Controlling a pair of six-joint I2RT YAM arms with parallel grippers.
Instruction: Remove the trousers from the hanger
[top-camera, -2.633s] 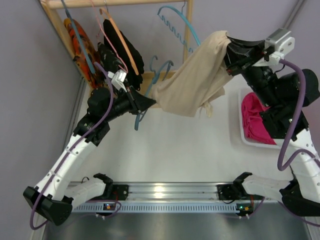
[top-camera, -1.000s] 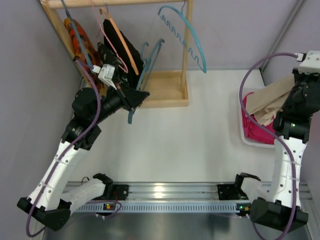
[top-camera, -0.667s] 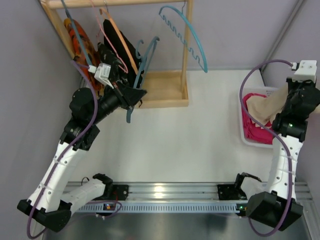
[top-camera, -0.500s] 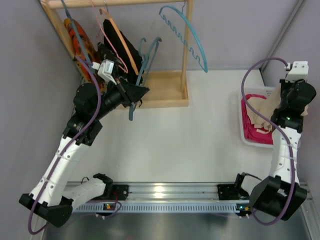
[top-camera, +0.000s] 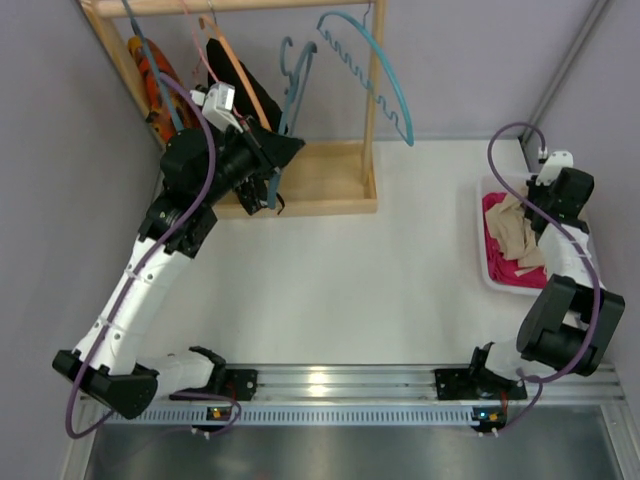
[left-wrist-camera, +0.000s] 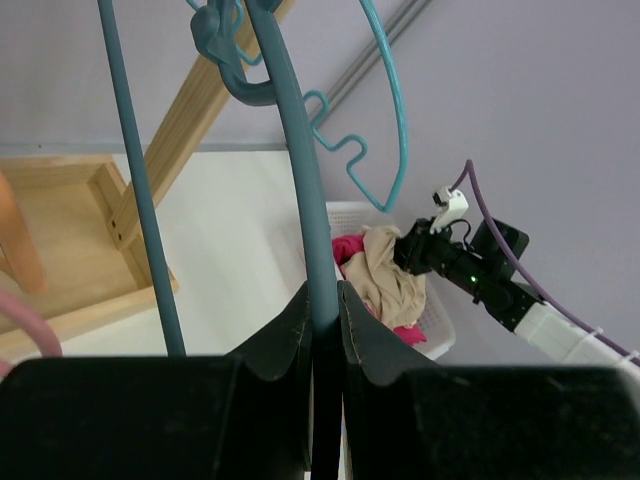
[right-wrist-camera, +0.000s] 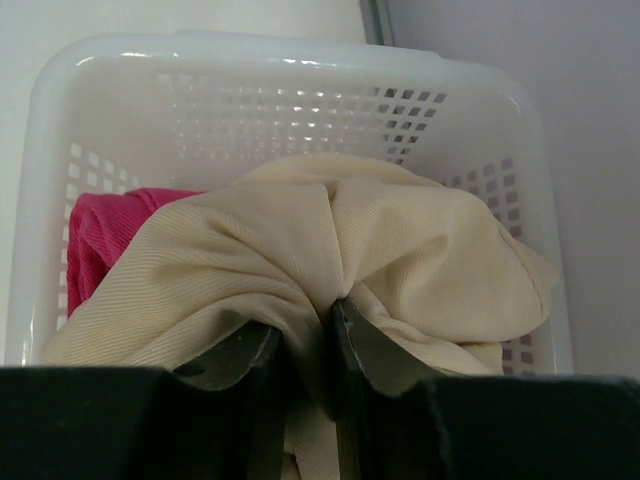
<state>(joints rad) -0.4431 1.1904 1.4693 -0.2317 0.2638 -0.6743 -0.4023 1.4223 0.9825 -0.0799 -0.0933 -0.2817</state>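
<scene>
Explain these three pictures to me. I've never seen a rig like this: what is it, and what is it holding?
Two robot arms are bolted to the near edge of a white table. The overhead picture looks down on both arms. The other two pictures come from a camera on each wrist, so each shows its own fingers. The left gripper is clamped on a teal hanger up by the wooden rack. The right gripper pinches a fold of the beige trousers, which lie in a white basket on top of a pink garment.
</scene>
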